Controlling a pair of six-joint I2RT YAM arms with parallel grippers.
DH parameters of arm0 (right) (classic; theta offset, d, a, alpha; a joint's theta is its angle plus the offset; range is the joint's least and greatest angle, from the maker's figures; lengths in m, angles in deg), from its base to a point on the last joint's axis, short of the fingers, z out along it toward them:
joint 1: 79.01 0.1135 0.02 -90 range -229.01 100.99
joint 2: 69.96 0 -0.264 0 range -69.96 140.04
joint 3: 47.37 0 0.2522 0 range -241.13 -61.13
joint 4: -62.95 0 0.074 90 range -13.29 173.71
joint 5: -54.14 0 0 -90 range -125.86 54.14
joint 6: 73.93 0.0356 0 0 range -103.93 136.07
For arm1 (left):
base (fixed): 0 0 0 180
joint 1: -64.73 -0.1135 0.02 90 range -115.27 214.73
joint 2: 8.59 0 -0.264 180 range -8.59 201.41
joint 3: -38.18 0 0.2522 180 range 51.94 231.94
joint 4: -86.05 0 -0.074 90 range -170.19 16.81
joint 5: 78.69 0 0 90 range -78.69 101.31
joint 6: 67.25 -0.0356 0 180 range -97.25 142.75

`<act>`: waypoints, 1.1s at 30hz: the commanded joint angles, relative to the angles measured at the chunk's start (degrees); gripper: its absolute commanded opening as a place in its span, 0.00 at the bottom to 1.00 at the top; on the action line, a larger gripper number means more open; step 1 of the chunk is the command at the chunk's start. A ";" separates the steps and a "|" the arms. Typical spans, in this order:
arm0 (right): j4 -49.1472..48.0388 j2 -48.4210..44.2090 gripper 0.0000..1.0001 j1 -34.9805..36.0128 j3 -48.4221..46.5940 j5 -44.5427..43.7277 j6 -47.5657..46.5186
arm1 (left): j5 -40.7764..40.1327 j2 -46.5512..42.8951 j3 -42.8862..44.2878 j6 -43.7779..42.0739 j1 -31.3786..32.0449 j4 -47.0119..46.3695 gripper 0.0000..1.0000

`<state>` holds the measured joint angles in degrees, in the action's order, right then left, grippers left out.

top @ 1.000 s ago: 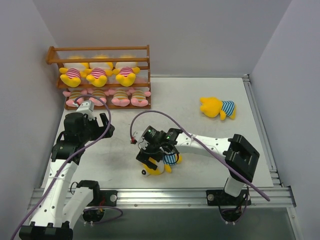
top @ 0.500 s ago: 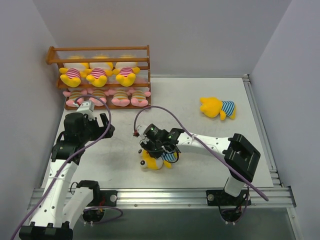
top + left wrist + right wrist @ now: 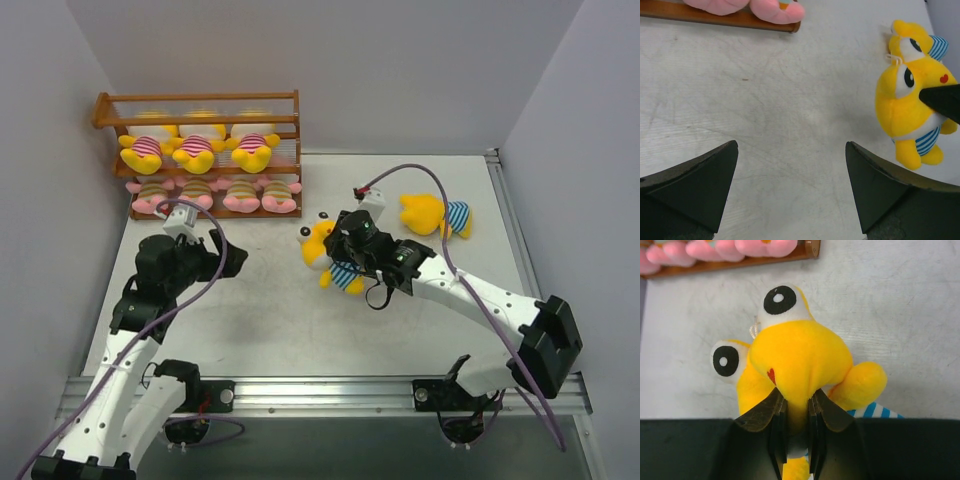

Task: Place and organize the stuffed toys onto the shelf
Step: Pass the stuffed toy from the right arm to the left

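Observation:
The wooden shelf [image 3: 200,98] stands at the back left. Three yellow stuffed toys in pink stripes [image 3: 197,152] sit on its middle tier, and several pink ones [image 3: 215,193] fill the bottom tier. My right gripper [image 3: 345,252] is shut on a larger yellow toy in a blue-striped shirt [image 3: 322,250], held above the table right of the shelf. The right wrist view shows the jaws [image 3: 796,400] pinching the plush [image 3: 800,355] by its face. A second blue-striped yellow toy [image 3: 437,216] lies at the back right. My left gripper [image 3: 215,256] hovers open and holds nothing [image 3: 791,150], with the held toy [image 3: 907,100] off to its right.
Grey walls close in the table on the left, back and right. A metal rail [image 3: 320,385] runs along the near edge by the arm bases. The shelf's bottom rail [image 3: 715,17] and a pink toy [image 3: 775,10] show at the top of the left wrist view.
My right gripper shut on the blue-striped yellow toy near the table's front, lifted it and carried it back and right toward the shelf. My left arm shifted slightly and stayed open.

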<state>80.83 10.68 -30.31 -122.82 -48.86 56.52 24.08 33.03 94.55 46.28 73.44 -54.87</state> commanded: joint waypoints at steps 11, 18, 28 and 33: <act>-12.82 -13.75 0.00 -0.90 8.69 -11.35 29.07 | -15.90 -0.06 -7.89 14.44 27.48 -26.44 0.97; -14.84 -16.13 0.00 -0.81 9.75 -11.97 31.54 | -26.73 7.76 -9.30 14.70 43.22 -38.76 0.97; -15.71 -18.15 0.00 -0.72 11.24 -11.09 31.89 | -28.25 18.74 -6.75 12.59 48.33 -47.46 0.97; -15.90 -18.50 0.00 -0.63 11.77 -10.83 32.06 | -27.37 21.83 -5.52 13.12 48.33 -51.59 0.97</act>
<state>68.33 -6.33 -30.98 -111.35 -57.71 86.97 -2.74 53.88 85.98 59.62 121.64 -98.96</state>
